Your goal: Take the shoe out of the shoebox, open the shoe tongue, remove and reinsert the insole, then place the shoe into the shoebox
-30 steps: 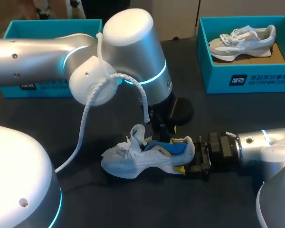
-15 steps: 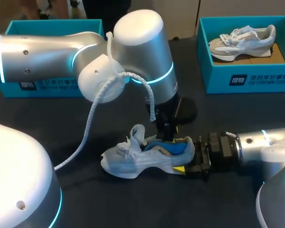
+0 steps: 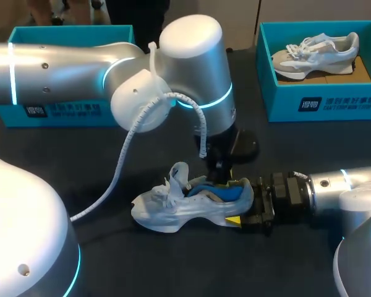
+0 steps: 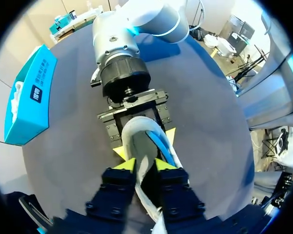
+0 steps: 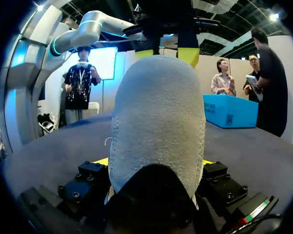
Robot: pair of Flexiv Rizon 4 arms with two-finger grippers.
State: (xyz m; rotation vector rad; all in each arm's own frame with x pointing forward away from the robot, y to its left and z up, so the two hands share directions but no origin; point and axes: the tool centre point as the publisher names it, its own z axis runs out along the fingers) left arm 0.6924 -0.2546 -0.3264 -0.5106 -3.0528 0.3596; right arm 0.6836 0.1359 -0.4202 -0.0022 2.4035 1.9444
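"Was there room near the shoe (image 3: 173, 213)?"

"At its toe, yes. The dark table (image 3: 173, 266) was bare on the near side."

"And the heel?"

"Blocked. The right gripper (image 3: 244, 207) squeezed it from both sides."

"From above?"

"The left gripper (image 4: 144, 165) sat in the shoe's opening and pinched its rim. The big left arm (image 3: 191, 80) hung over the back half. A white cable (image 3: 120, 162) drooped to the table beside the toe."

"Farther back?"

"A bare strip lay between the shoe and the box on the right (image 3: 334, 102). A second shoe (image 3: 315, 54) filled that box. The arm hid most of the box on the left (image 3: 62, 112)."
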